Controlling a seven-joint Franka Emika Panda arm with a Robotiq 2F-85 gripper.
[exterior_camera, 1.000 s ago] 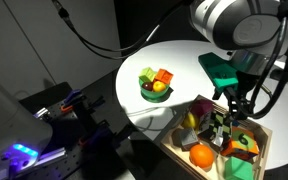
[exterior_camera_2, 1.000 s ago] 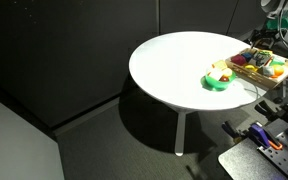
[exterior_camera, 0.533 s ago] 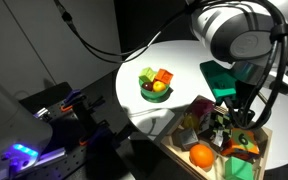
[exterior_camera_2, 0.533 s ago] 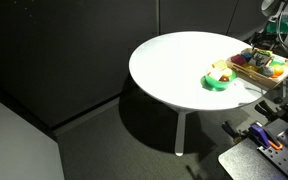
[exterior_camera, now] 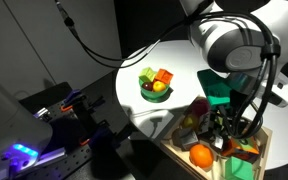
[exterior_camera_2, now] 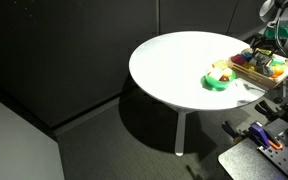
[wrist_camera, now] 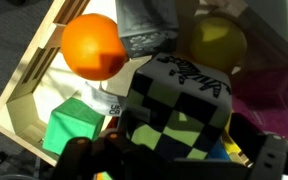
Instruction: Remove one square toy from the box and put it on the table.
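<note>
Square toy point(wrist_camera: 179, 120), a small cube checkered black and pale yellow, lay inside the shallow light-wood box point(wrist_camera: 29, 68), just beside an orange ball point(wrist_camera: 94, 47). In the wrist view the gripper point(wrist_camera: 174, 160) hung low over it, jaws spread wide to either side, gripping nothing. The step in hand looked like the reach. The next move would call for lowering, closing squarely, then lifting toward the round white table point(exterior_camera_2: 174, 60).

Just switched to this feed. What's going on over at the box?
The arm's pincer is just above the box, open, over the checkered square toy. The toy sits next to the orange, among the other toys. It is not yet lifted out or set on the table.
</note>
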